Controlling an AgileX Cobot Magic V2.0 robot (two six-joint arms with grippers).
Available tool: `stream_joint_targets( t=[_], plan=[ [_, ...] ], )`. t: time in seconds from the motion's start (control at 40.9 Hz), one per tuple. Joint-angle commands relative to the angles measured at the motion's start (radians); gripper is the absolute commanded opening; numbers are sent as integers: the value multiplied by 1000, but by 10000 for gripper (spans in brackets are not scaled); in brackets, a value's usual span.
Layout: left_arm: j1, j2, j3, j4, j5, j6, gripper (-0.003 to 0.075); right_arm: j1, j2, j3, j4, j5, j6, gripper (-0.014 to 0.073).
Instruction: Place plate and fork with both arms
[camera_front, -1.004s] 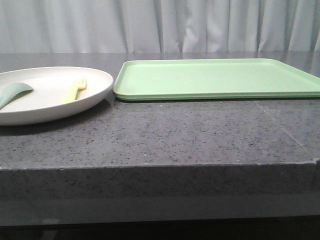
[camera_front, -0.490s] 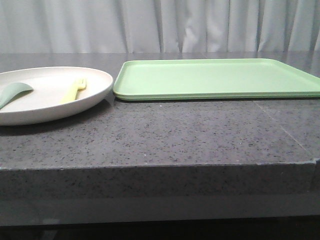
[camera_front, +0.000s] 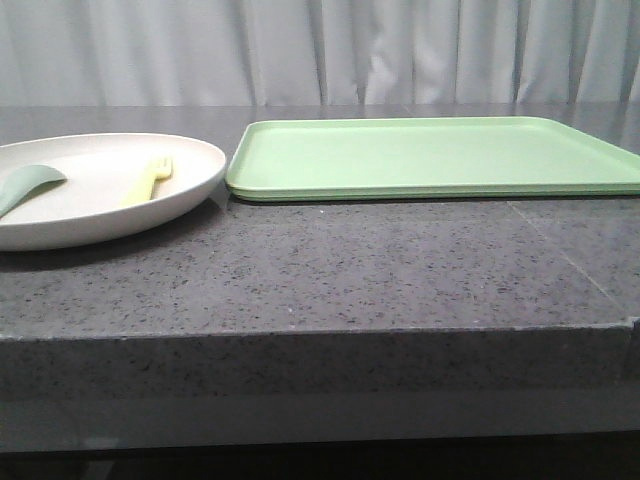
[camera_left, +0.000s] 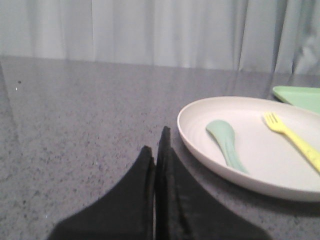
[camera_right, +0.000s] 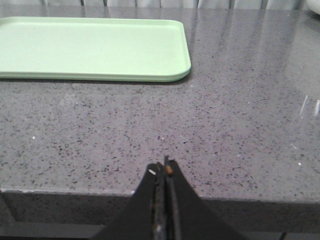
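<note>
The off-white plate (camera_front: 60, 225) lies at the left of the dark stone counter; it also shows in the left wrist view (camera_left: 200, 145). The pale-yellow fork (camera_front: 150, 180) lies in it, also in the left wrist view (camera_left: 295, 142), beside a blue-green spoon (camera_front: 25, 185), which the left wrist view (camera_left: 227, 145) shows too. My left gripper (camera_left: 156, 142) is shut and empty, just beside the plate's rim. My right gripper (camera_right: 164, 167) is shut and empty, at the counter's front edge. Neither gripper shows in the front view.
A flat light-green tray (camera_front: 430, 155) lies right of the plate, close to its rim; it also shows in the right wrist view (camera_right: 90, 47). The speckled counter (camera_front: 350, 270) has a front edge near the camera. Grey curtains hang behind.
</note>
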Motion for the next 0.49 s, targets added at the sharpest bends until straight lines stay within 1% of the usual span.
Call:
stream_joint_targets(
  t=[0.0,0.147,0.269,0.343,0.465],
  plan=[
    [3,-21,2,-1,-167,-10,-18,1,-18,-3,33,-89,-10,-121],
    [3,-21,2,-1,-242,-10,-18,1,-18,-4,46,-104,-10,-121],
    [5,-21,-9,-2,-345,-10,-18,1,-18,-23,57,-134,-10,-121],
    [5,-16,-49,-2,-331,-10,-18,1,-18,-59,57,-125,-10,-121],
    [5,43,-176,-2,-221,-10,-18,1,-8,-161,57,-106,-10,-114]
  ],
)
